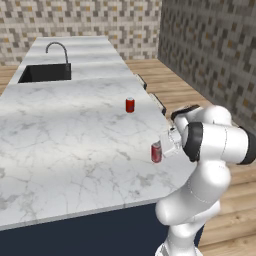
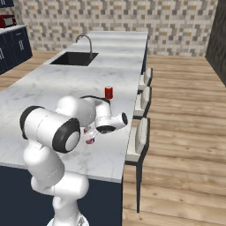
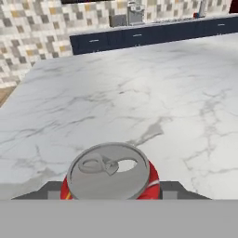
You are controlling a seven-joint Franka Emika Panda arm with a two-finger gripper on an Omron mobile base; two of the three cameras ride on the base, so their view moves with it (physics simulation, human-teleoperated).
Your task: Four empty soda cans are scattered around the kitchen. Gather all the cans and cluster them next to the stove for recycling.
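Gripper: we see it [image 1: 162, 146] low over the marble island, closed on the near red can, one dark finger [image 3: 173, 188] showing on each side of it in the hand view.
Held can: it [image 1: 156, 152] is red with a silver top and stands upright on the counter near the island's right edge, close to the arm; in the hand view we look down on its pull tab [image 3: 109, 170].
Second can: another red can [image 1: 130, 105] stands upright farther along the same counter, well apart from the held one, also near the right edge.
Island counter: its white marble top [image 1: 65, 135] runs away from us over navy cabinets.
Sink: a dark basin [image 1: 46, 73] with a curved tap [image 1: 58, 49] sits at the far end.
Stools: pale seats [image 2: 140, 137] line the island's right side.
Floor: wood planks [image 2: 185, 114].
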